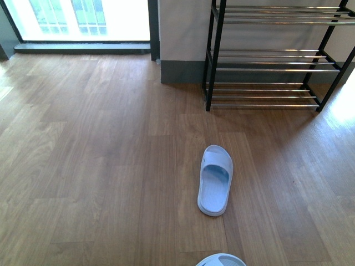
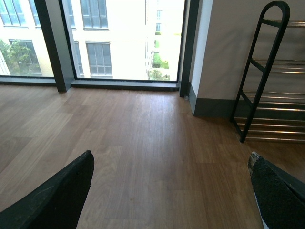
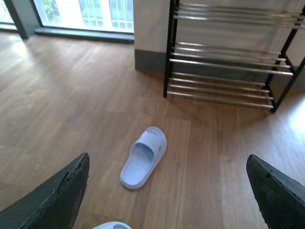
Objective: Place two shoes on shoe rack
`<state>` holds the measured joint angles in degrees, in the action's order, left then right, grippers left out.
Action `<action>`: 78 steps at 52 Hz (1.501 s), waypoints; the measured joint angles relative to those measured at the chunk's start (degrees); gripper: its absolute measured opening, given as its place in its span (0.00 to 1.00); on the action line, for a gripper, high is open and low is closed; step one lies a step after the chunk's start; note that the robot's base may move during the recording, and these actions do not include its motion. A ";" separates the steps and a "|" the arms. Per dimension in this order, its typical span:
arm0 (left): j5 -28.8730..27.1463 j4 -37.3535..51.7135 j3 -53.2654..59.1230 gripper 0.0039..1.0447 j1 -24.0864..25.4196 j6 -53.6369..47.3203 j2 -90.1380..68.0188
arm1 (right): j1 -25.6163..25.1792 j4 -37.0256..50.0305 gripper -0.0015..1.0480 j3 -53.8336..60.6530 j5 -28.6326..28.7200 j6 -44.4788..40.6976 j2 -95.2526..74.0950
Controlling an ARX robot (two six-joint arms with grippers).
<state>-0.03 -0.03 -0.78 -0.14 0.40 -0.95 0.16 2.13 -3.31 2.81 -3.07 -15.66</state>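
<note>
The shoes in view are pale blue slide sandals. One shoe (image 1: 216,180) lies flat on the wood floor, its toe toward the shoe rack (image 1: 272,66), a black frame with chrome bars against the wall. Only the tip of the second shoe (image 1: 221,260) shows at the near edge. In the right wrist view my right gripper (image 3: 167,191) is open and empty above the floor, with the first shoe (image 3: 143,157) ahead of it and the second shoe (image 3: 112,225) at the frame's edge, the rack (image 3: 224,62) beyond. My left gripper (image 2: 171,191) is open over bare floor, the rack (image 2: 267,95) ahead to one side. Neither arm shows in the front view.
A floor-to-ceiling window (image 1: 83,19) with a dark frame fills the far left. A white wall with a grey skirting board (image 1: 180,72) stands behind the rack. Wood floor (image 1: 100,166) stretches wide to the left of the shoes.
</note>
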 joint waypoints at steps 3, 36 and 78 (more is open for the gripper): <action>0.00 0.02 0.00 0.91 0.00 0.00 0.00 | 1.46 4.63 0.91 -1.20 -0.98 0.07 -8.17; 0.00 0.02 0.00 0.91 0.00 0.00 0.00 | 21.11 32.17 0.91 -31.28 -6.78 14.86 -121.87; 0.00 0.00 0.00 0.91 0.00 0.00 0.00 | 21.11 27.34 0.91 -53.16 -9.38 36.39 -145.74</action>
<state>-0.03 -0.03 -0.78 -0.14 0.40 -0.95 21.28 29.47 -56.47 -6.57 33.32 -161.40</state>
